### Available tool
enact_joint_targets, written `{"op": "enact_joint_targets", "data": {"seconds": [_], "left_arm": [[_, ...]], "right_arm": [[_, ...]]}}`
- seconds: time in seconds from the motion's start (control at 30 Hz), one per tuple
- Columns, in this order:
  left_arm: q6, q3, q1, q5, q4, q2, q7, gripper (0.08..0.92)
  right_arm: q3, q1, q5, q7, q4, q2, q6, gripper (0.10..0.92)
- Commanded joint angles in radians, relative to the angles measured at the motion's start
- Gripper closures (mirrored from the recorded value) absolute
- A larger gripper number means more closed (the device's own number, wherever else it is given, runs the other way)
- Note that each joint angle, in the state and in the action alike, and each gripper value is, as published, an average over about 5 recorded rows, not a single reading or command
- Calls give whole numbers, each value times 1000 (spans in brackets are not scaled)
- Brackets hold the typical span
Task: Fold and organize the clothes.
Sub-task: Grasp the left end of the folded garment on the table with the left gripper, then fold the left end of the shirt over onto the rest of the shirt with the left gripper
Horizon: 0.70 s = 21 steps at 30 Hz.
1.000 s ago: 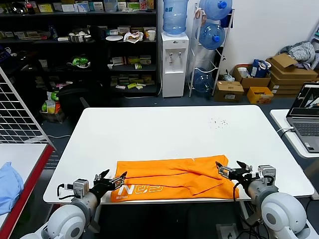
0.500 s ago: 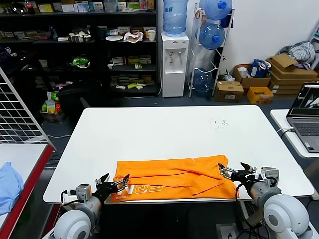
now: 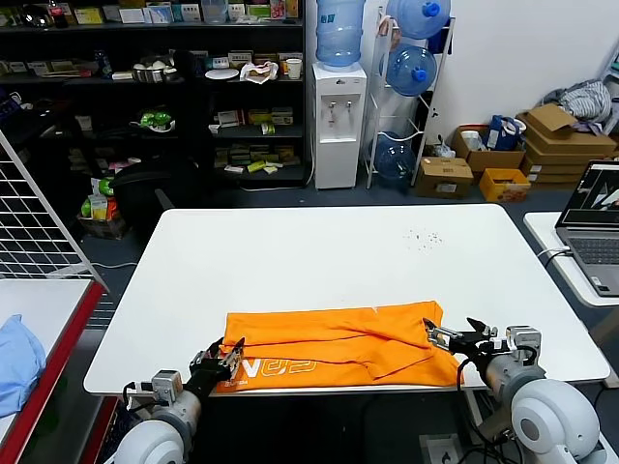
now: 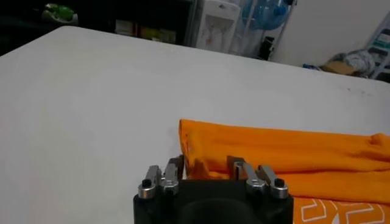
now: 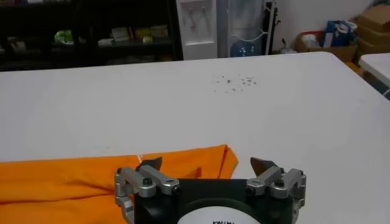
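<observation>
Orange T-shirt (image 3: 338, 345), folded into a long band, lies along the near edge of the white table (image 3: 319, 251), its white block lettering showing at the front towards the robot's left. In the left wrist view the shirt's (image 4: 286, 152) end lies right before the fingers; in the right wrist view its (image 5: 91, 179) other end reaches between the fingertips.

Beyond the table stand dark shelves (image 3: 145, 87) crowded with small goods, a water dispenser (image 3: 339, 121) topped by a blue bottle, a rack of blue water bottles (image 3: 411, 72), and open cardboard boxes (image 3: 542, 145) on the floor. A laptop (image 3: 595, 227) sits on a neighbouring table to the right, and a light blue cloth (image 3: 17, 358) lies on another to the left.

The left gripper (image 3: 225, 354) sits at the shirt's left near corner, jaws partly closed around the cloth's edge; whether they grip it I cannot tell. The right gripper (image 3: 447, 337) rests at the right end, jaws spread wide, holding nothing.
</observation>
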Motion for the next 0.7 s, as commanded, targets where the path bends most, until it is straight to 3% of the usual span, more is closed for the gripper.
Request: {"op": "enact_joint_targets", "data": {"seconds": [0.03, 0.5, 0.7], "left_arm": [[-42, 1, 15, 49, 28, -21, 8, 542], [-30, 13, 18, 43, 0, -13, 1, 879], [-22, 11, 15, 38, -14, -2, 0, 890]], "right_arm": [[3, -3, 0, 0, 3, 0, 0, 104], [5, -4, -1, 1, 7, 7, 1, 104], [2, -3, -3, 1, 9, 13, 3, 104]]}}
